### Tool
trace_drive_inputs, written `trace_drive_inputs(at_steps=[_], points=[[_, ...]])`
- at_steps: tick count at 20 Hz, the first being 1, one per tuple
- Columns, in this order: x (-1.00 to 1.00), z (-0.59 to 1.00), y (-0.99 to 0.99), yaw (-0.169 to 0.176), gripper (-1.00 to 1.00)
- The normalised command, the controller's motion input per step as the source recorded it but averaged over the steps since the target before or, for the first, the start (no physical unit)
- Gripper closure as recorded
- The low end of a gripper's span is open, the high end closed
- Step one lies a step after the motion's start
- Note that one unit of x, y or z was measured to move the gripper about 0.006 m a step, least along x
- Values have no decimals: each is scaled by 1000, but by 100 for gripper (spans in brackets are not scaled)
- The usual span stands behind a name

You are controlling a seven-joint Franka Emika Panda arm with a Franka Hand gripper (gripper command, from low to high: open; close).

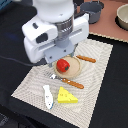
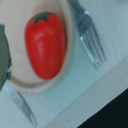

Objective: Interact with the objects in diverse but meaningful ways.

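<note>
A red tomato (image 1: 62, 65) lies on a small beige plate (image 1: 74, 66) on the woven placemat (image 1: 95, 85). My gripper (image 1: 61, 56) hangs just above the tomato, mostly hidden under the arm's white body. In the wrist view the tomato (image 2: 45, 44) lies on the plate (image 2: 70, 55), and a dark part of one finger (image 2: 4, 55) shows at the edge. A yellow holed cheese wedge (image 1: 66, 96) and a white fish (image 1: 47, 96) lie on the mat's near side. A grey pot (image 1: 92, 7) stands at the back. The yellow block is out of view.
An orange-handled knife (image 1: 72, 82) lies beside the plate, and an orange-handled fork (image 1: 86, 59) lies on the plate's other side. The fork tines (image 2: 90, 37) and knife blade (image 2: 20, 105) show in the wrist view. A bowl (image 1: 122, 17) stands at the back right.
</note>
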Motion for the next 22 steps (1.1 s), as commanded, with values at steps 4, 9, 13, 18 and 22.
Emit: trace_drive_inputs(at_steps=[4, 9, 13, 18, 22], points=[[-284, -191, -660, -4, -100], [20, -293, -244, 0, -100], [366, -184, -28, -2, -100], [483, -154, 0, 0, -100], [406, -119, -24, -2, -100]])
